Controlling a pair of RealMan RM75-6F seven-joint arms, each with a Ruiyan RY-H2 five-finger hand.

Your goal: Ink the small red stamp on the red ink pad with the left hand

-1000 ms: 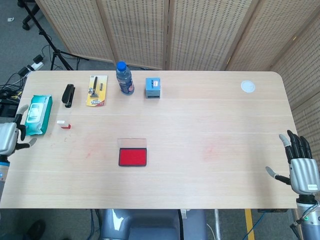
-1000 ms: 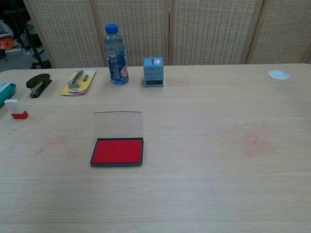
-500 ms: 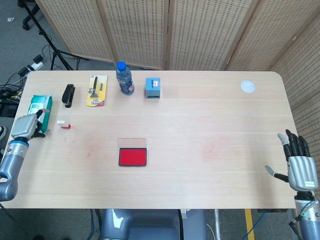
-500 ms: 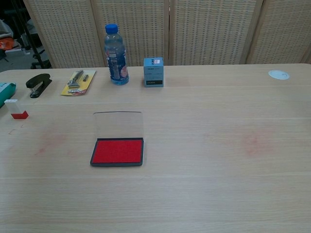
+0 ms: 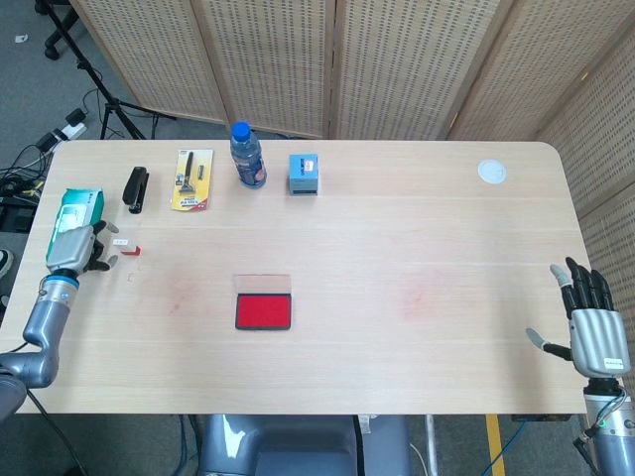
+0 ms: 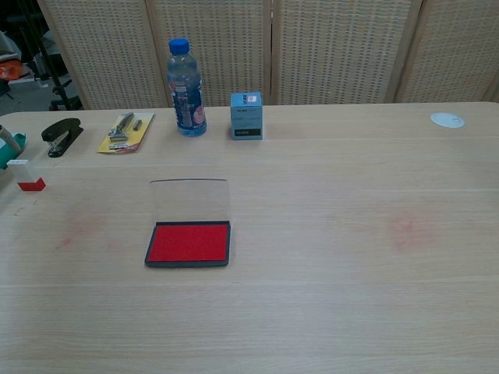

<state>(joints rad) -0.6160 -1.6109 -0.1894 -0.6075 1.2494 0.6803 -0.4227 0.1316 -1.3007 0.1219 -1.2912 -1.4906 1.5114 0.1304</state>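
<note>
While the left hand [image 5: 72,248] hovered fingers apart, holding nothing, one small red stamp [image 5: 130,250] sat just right; one red ink pad [image 5: 263,310], lid open, farther right.

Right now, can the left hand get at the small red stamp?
Probably yes: the left hand is beside the small red stamp, with bare table between them.

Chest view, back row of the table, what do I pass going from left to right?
Black stapler → yellow blister pack → water bottle → small blue box → white round lid.
</note>
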